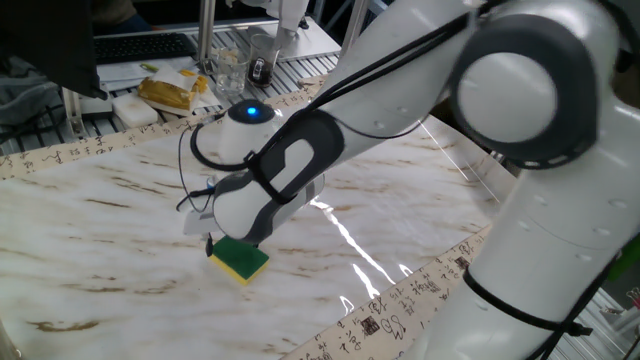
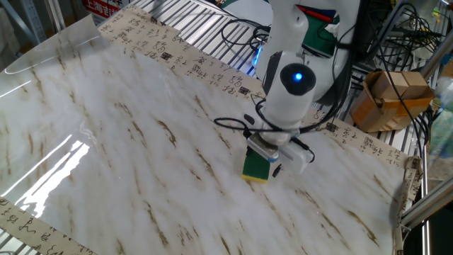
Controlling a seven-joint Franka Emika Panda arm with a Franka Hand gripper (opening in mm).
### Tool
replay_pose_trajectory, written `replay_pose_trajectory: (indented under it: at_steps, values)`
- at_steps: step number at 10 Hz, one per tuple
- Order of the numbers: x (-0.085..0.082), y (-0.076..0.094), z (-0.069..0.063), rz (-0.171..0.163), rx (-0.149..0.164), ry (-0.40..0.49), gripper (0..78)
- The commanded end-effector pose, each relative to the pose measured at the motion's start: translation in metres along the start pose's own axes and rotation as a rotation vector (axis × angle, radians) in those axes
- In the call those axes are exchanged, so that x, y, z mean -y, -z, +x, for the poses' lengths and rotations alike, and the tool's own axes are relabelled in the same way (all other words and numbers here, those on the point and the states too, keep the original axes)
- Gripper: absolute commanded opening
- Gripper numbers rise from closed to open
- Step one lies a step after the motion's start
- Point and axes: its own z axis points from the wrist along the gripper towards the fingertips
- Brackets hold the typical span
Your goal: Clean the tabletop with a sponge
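Note:
The sponge [image 1: 240,260] is a small block with a dark green top over yellow foam. It lies flat on the white marble-look tabletop [image 1: 110,215], near its middle. In the other fixed view the sponge [image 2: 257,167] sits just below the white wrist. My gripper [image 1: 226,238] points straight down onto the sponge's far end and is open. The fingertips are partly hidden behind the hand body in both views. A blue light glows on the wrist [image 2: 297,76].
The beige border with dark characters [image 2: 177,53] edges the tabletop. A yellowish bag [image 1: 172,92], a glass [image 1: 230,68] and other clutter sit on the slatted bench behind. A cardboard box [image 2: 393,99] and cables stand off the table's far corner.

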Motion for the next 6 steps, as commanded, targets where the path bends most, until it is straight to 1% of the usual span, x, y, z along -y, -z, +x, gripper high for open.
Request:
replay_pose_trajectory:
  at_steps: [1,2,3,4,6]
  values:
    - [-0.001,0.009,-0.005,0.003,-0.012,-0.008,77.3]
    - [-0.002,0.006,-0.007,0.007,-0.007,-0.002,77.3]
    - [0.000,0.004,-0.009,0.014,0.008,0.032,77.3]
    - [0.001,0.004,-0.010,0.017,0.010,0.043,77.3]
    - [0.006,0.000,-0.017,0.024,0.007,0.123,77.3]
